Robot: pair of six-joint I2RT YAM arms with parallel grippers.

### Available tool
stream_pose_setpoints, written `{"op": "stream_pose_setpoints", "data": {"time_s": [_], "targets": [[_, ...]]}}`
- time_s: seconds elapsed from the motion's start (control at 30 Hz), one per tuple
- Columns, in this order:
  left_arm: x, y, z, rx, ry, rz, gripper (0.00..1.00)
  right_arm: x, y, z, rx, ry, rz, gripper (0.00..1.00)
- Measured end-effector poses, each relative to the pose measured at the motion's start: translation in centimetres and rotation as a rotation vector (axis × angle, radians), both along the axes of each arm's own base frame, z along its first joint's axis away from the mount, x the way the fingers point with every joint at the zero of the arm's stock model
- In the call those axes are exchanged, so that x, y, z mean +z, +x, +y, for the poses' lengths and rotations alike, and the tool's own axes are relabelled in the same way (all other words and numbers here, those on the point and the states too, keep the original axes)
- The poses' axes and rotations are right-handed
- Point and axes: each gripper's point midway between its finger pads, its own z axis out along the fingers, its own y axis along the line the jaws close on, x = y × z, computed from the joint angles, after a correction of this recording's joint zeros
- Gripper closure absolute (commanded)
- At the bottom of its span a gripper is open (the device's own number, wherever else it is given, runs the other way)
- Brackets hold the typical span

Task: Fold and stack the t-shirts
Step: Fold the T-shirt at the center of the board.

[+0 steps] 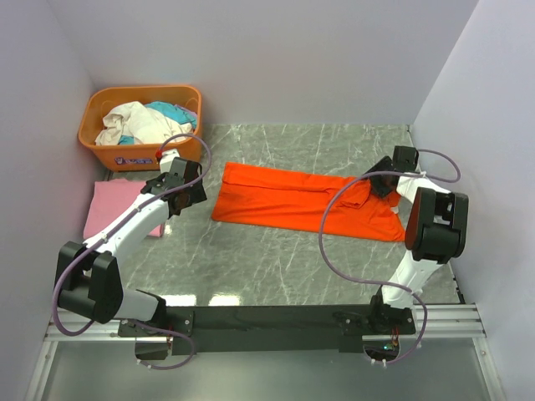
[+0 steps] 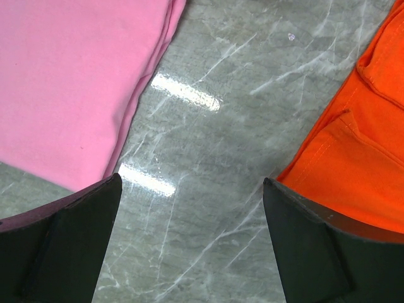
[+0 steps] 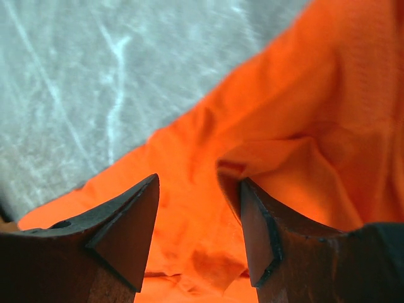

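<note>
White-shelled left arm (image 1: 134, 215) and right arm (image 1: 406, 271), black joint housings, looping lilac cables (image 1: 322, 227), dark wedge-shaped fingers (image 2: 63, 243).

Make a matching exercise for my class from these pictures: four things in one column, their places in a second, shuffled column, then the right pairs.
Things
1. bright orange-red cloth t-shirt
2. light pink folded cloth t-shirt
3. rigid orange plastic basket
4. left gripper

Places
A. far left corner of the grey marble-patterned table
B. over bare table between the two shirts, jaws open
C. spread across the middle of the table
D. left edge of the table, on the near side of the basket

Pairs: 1-C, 2-D, 3-A, 4-B
</note>
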Motion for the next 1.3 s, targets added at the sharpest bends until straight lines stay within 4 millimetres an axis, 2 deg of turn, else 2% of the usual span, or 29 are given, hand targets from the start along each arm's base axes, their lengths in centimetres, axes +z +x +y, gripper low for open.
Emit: {"op": "stream_pose_setpoints", "data": {"time_s": [0.17, 0.37, 0.5, 0.67, 0.8, 0.97, 1.1, 1.3], "targets": [[0.0, 0.0, 0.0, -0.002, 0.002, 0.001, 0.01, 1.3, 1.6, 0.8, 0.032, 0.031, -0.042, 0.4], [0.0, 0.0, 0.0, -0.004, 0.004, 0.002, 0.01, 2.5, 2.5, 1.3, 0.059, 0.047, -0.074, 0.4], [0.0, 0.0, 0.0, -0.005, 0.003, 0.003, 0.01, 2.9, 1.9, 1.0, 0.053, 0.022, -0.068, 0.4], [-0.1, 0.0, -0.1, -0.008, -0.001, 0.005, 0.01, 3.6, 0.3, 0.8, 0.037, -0.006, -0.071, 0.4], [-0.1, 0.0, -0.1, -0.009, -0.002, 0.005, 0.01, 2.9, -1.4, 1.0, 0.029, -0.005, -0.05, 0.4], [0.0, 0.0, -0.1, -0.009, -0.003, 0.003, 0.01, 0.6, -3.4, 1.7, 0.024, 0.025, 0.009, 0.4], [0.0, 0.0, -0.1, -0.009, -0.003, 0.004, 0.01, 0.0, -3.9, 2.2, 0.021, 0.045, 0.025, 0.4], [0.0, 0.0, -0.1, -0.009, -0.003, 0.004, 0.01, -0.1, -3.6, 3.2, 0.035, 0.064, 0.013, 0.4]]}}
